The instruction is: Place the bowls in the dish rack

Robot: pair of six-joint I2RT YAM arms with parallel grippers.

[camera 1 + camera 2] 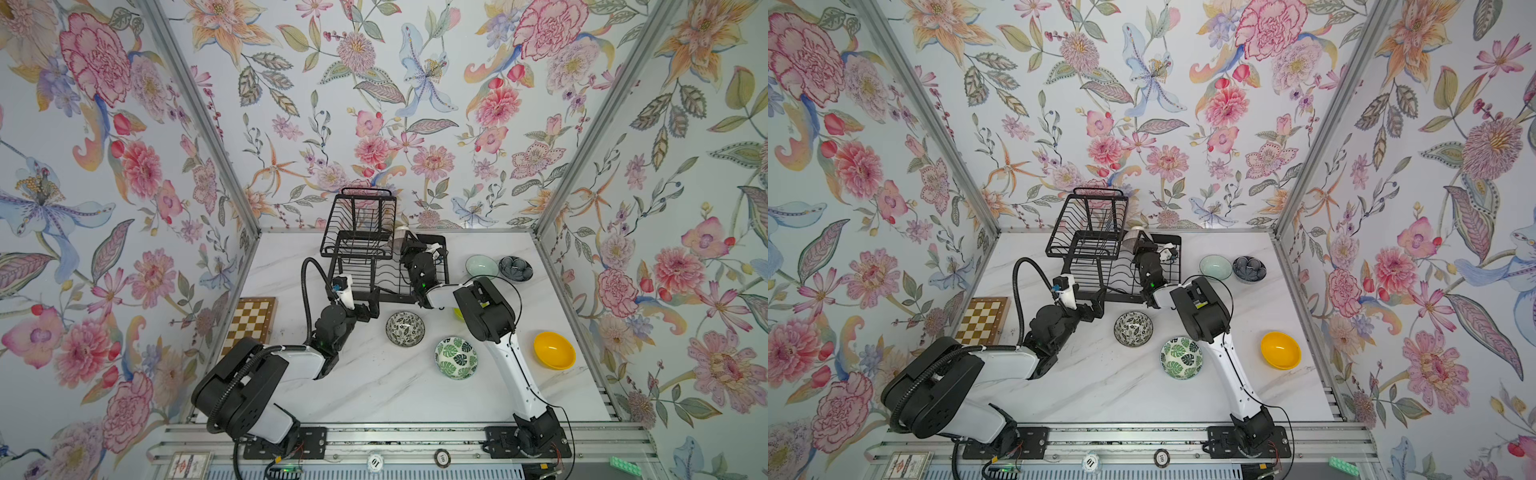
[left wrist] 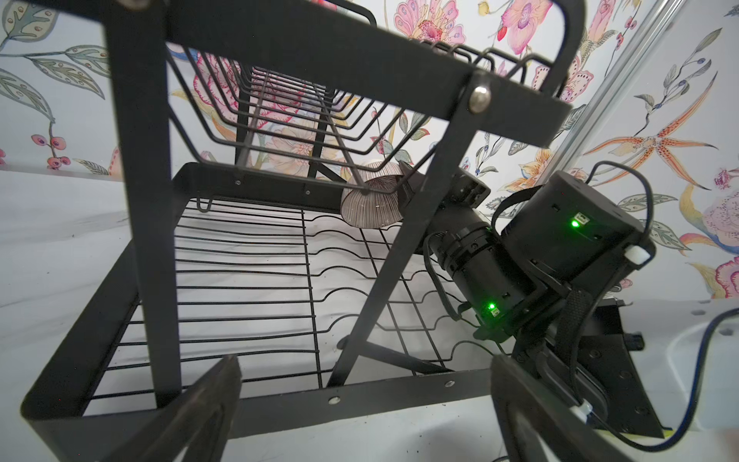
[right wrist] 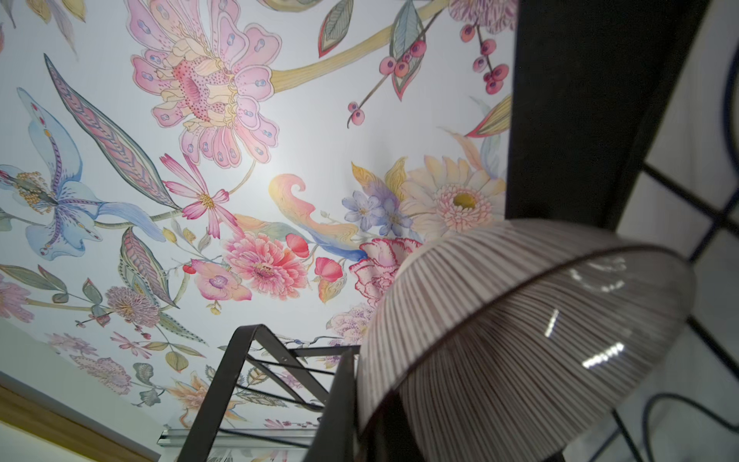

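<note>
Okay, we tag the pink ribbed bowl (image 2: 372, 204) first: it is tipped on its side over the far end of the dish rack (image 2: 360, 404), above the wires of the lower tray (image 2: 94, 340) and just under a corner of the upper basket (image 2: 320, 52). We cannot tell whether it touches the wires. The right gripper (image 2: 402, 186) is clenched on the bowl's rim. The right wrist view is half filled by that bowl (image 3: 520, 340), ribs and dark rim line clear. In both top views only a pale sliver of it shows beside the basket's right edge. The other six bowls sit on the table (image 1: 374, 395). The black-and-white patterned bowl (image 1: 405, 328) and green-leaf bowl (image 1: 456, 357) are in front of the rack, between the arms. The lime green bowl (image 1: 458, 313) is mostly hidden under the right arm, and the orange-yellow bowl (image 1: 554, 350) is well off to the right. The pale celadon bowl (image 1: 481, 266) and dark blue patterned bowl (image 1: 515, 268) sit side by side, right of the rack. The left gripper (image 1: 371, 306) is released, jaws wide with nothing between them, just in front of the rack's near bar. We see a chessboard (image 1: 251, 320) at the table's left edge.
</note>
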